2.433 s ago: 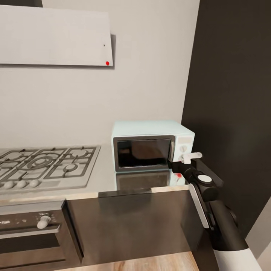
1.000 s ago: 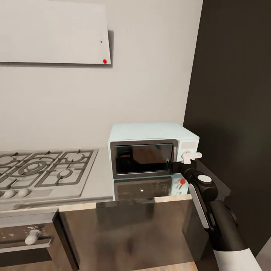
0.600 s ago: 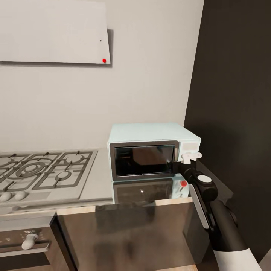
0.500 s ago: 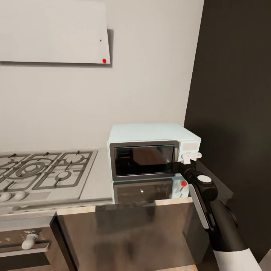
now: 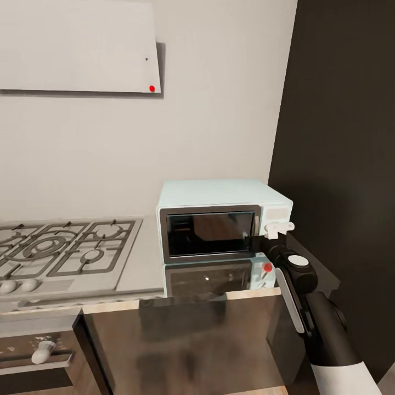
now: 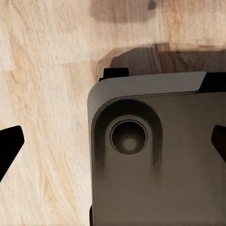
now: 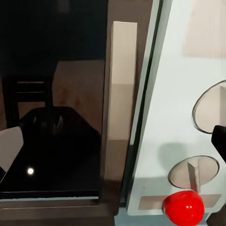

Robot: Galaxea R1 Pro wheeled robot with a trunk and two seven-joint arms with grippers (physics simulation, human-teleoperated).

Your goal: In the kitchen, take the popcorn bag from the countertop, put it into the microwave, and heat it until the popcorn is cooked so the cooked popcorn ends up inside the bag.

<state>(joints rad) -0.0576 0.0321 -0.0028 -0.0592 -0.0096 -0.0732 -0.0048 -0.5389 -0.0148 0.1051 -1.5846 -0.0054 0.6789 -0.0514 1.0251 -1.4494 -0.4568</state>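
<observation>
1. Two arms. The right gripper is raised at the microwave, at the seam between door and control panel. In the right wrist view its fingertips sit at either edge, spread apart, holding nothing, with the door handle between them.
2. The left gripper is spread open too, holding nothing; it points down at the wood floor and the robot's own dark base.
3. The microwave door is closed and its glass dark. I cannot tell whether the popcorn bag is inside. A round red object shows below the knobs.
4. The countertop beside the hob carries the microwave near its front edge.
5. Risks, as I judge them: the fingers may close on the panel edge rather than the handle and slip; a hard pull could drag the light microwave forward; the knobs could be bumped by mistake.
</observation>
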